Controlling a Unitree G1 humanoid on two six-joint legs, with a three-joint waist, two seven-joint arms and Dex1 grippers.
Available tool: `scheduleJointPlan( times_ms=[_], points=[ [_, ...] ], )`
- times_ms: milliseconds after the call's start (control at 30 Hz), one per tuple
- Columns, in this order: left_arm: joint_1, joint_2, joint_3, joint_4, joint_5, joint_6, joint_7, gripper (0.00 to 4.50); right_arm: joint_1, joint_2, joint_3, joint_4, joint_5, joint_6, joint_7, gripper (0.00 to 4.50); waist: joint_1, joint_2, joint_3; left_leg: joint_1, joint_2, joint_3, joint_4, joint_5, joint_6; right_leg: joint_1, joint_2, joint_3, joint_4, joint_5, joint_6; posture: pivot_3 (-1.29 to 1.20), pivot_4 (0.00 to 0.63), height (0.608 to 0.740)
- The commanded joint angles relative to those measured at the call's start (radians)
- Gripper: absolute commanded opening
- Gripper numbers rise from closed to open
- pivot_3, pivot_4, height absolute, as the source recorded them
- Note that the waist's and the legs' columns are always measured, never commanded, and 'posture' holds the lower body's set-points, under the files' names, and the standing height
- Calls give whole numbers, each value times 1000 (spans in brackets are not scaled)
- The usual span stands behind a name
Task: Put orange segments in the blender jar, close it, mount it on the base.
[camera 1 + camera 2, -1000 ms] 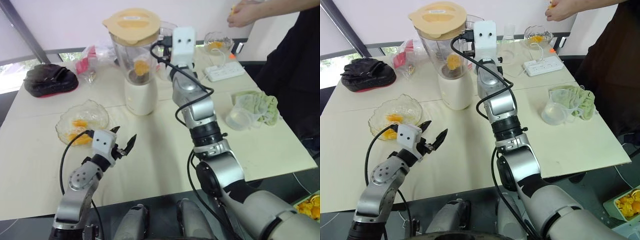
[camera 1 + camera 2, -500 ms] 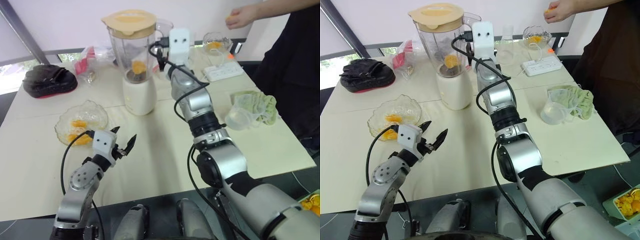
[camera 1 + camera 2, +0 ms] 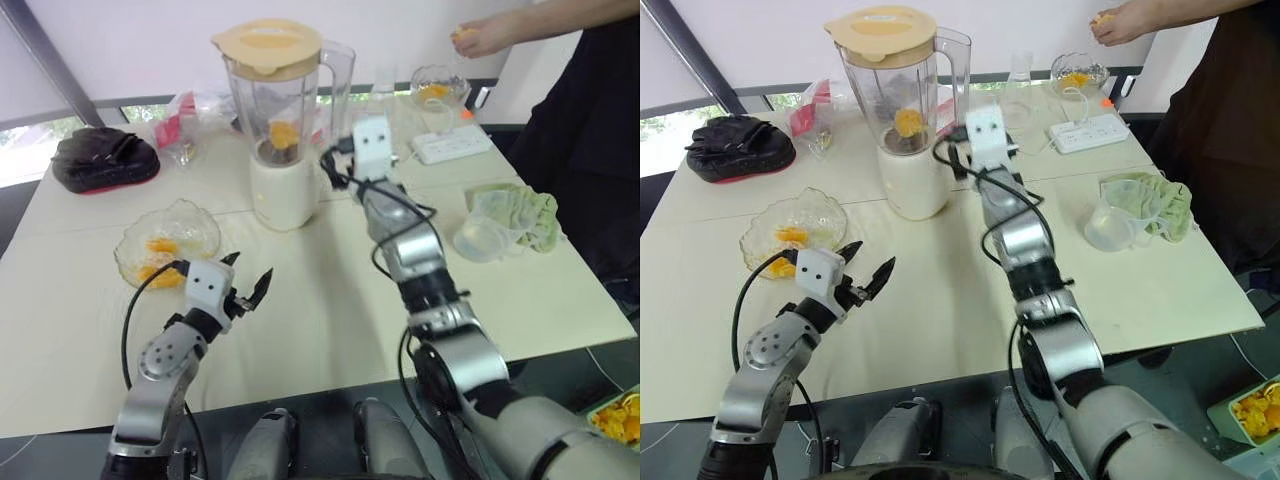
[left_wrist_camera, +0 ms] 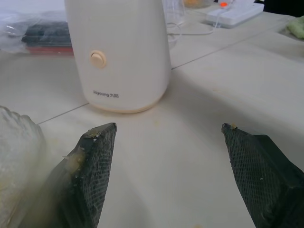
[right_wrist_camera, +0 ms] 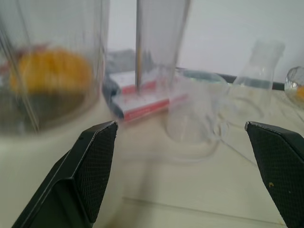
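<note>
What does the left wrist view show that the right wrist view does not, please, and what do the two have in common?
Left wrist view: the round knob and printed label on the white blender base, the white power strip, the edge of the clear glass bowl, and the open left gripper. Right wrist view: the orange segment inside the clear blender jar, the jar's handle, and the open right gripper. Shared: the white blender base and the cream table.

right gripper (image 3: pixel 958 158) lowered, backed off blender jar (image 3: pixel 895 90)
</note>
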Motion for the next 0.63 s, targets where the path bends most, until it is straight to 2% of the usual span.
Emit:
scheduleJointPlan(
  times_ms=[33,167,333,467,633],
  points=[
    [-29,29,36,-57,-25,13,-14,3696,93,-83,19,-286,55,31,163,4450,-2,0,0,0,0,0,0,0,0,0,0,0,0,0,0,0,150,740],
    [-54,49,60,-86,-52,54,-16,3696,216,-218,5,-509,145,55,352,4450,-5,0,0,0,1,1,0,0,0,0,1,0,0,0,0,0,150,740],
    [-81,95,107,-167,-121,143,-36,3696,352,-444,-136,-758,372,170,595,4450,9,0,0,1,1,0,1,-3,5,2,1,0,-1,0,0,0,150,740],
    [-101,127,142,-198,-169,201,-47,3696,394,-540,-212,-833,502,244,667,4450,24,-1,0,2,1,1,2,-4,7,4,0,0,-3,0,0,0,150,740],
    [-131,158,180,-216,-221,254,-48,3696,423,-584,-241,-855,575,272,695,4450,29,-1,1,9,1,1,2,-5,8,12,0,0,-5,0,0,0,150,740]
  ],
)
